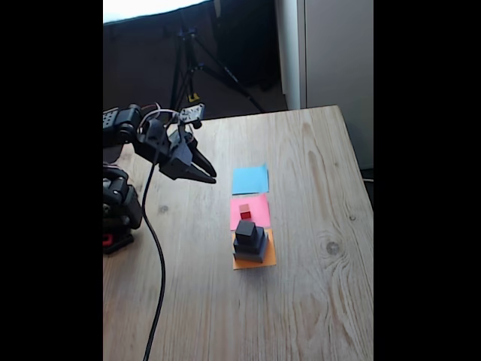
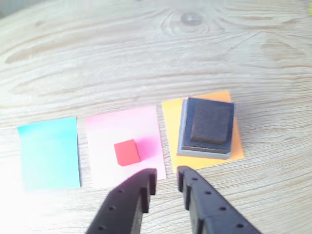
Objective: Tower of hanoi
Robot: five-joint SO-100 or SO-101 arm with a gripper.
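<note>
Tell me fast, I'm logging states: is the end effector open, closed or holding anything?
End effector: open with a narrow gap, holding nothing, hovering apart from the red cube and the stack of dark blocks.

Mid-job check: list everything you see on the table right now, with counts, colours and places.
Dark blocks: three, black/dark grey, stacked largest to smallest on the orange paper square.
Red cube: one, red, alone on the pink paper square.
Orange paper square: one, right of the row in the wrist view.
Pink paper square: one, middle.
Blue paper square: one, left, bare.
Table: one, light wood.
Cable: one, black, across the table by the arm.
Tripod: one, black, behind the table.
Pincer: one, black, slightly open, empty, above the table.
</note>
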